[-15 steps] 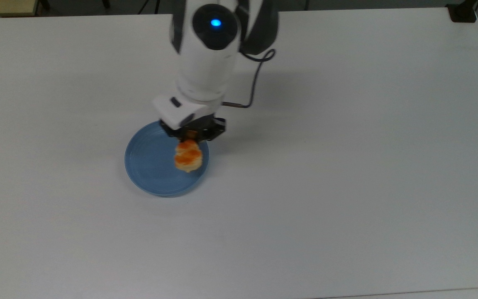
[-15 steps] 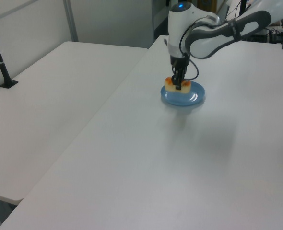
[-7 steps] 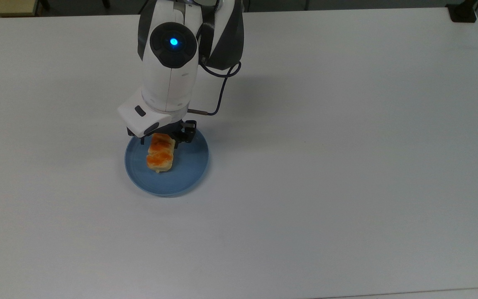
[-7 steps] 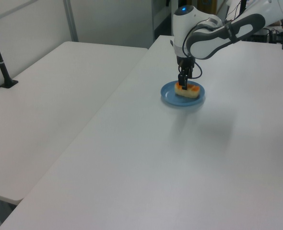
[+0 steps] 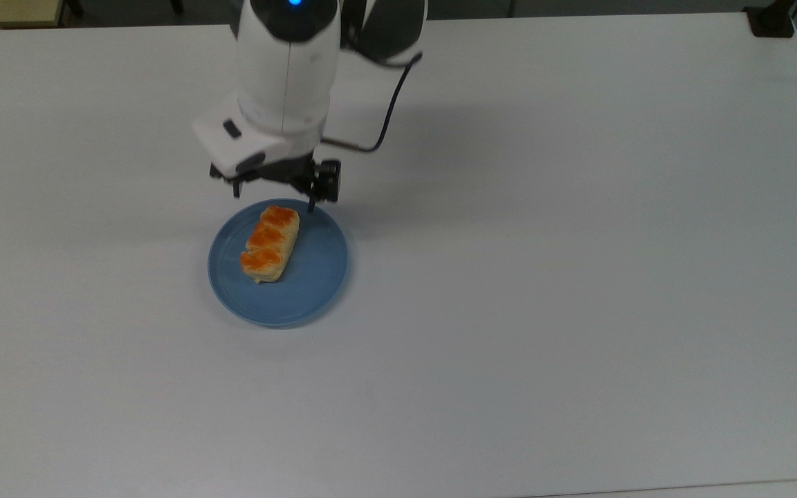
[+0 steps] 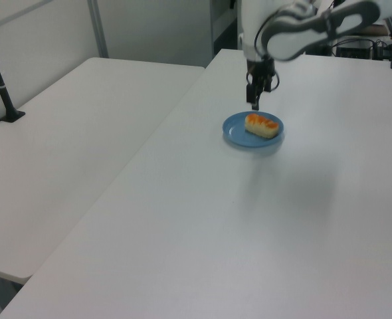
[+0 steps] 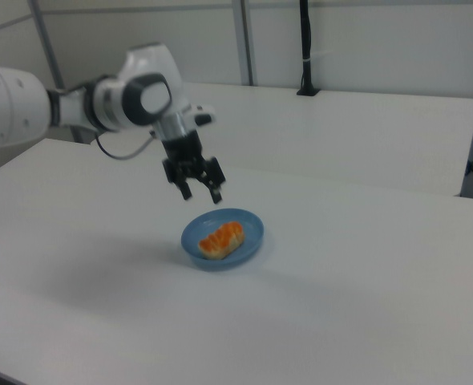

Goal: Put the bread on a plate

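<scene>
The gripper (image 5: 274, 195) hangs above the far edge of the plate (image 5: 315, 277), fingers spread wide and empty; in the right view (image 7: 200, 192) both fingertips are seen apart with clear air between them and nothing held. Half a second ago the same fingers stood low over the plate, one on each side of the bread's end; they have since released and the arm has risen and drawn back toward the top view's upper edge, so that the fingertips now sit clear of the bread (image 5: 270, 242) and above the rim. The bread lies flat inside the plate, its three orange-brown lobes facing up, its long axis running diagonally from the top view's upper right to lower left, slightly toward the top view's left of the plate's centre. No part of it overhangs the rim in any view; the left view (image 6: 262, 125) shows it toward the left view's right of the dish (image 6: 236, 133). The plate rests on the white table (image 5: 578, 242), with nothing else near it. Judgement: the placement step is complete, since the bread is supported by the plate alone and no longer in contact with the gripper. What remains is only retreat of the arm; the bread appears stable and unlikely to roll.
</scene>
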Tool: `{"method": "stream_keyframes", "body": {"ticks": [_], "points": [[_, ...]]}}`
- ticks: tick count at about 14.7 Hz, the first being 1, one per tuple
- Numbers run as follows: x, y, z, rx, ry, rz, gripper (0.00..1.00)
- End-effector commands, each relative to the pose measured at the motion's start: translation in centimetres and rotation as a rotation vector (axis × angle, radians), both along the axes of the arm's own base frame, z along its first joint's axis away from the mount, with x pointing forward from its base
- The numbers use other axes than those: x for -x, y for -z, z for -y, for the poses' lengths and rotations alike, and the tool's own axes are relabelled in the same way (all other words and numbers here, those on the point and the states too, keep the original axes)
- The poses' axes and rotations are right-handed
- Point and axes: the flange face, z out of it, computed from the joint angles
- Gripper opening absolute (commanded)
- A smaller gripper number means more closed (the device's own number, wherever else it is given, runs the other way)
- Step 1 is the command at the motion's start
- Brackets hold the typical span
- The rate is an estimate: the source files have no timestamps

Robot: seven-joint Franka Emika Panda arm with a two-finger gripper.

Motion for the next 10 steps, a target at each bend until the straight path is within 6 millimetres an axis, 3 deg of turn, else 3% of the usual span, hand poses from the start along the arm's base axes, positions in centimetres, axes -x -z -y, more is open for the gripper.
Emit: {"method": "stream_keyframes", "body": {"ticks": [1, 5, 10], "points": [[4.9, -8.3, 0.2, -0.097, 0.019, -0.009, 1.00], [8.4, -14.4, 2.0, -0.190, -0.013, 0.018, 1.00], [8.7, -15.0, 4.3, -0.191, 0.015, 0.035, 1.00]]}}
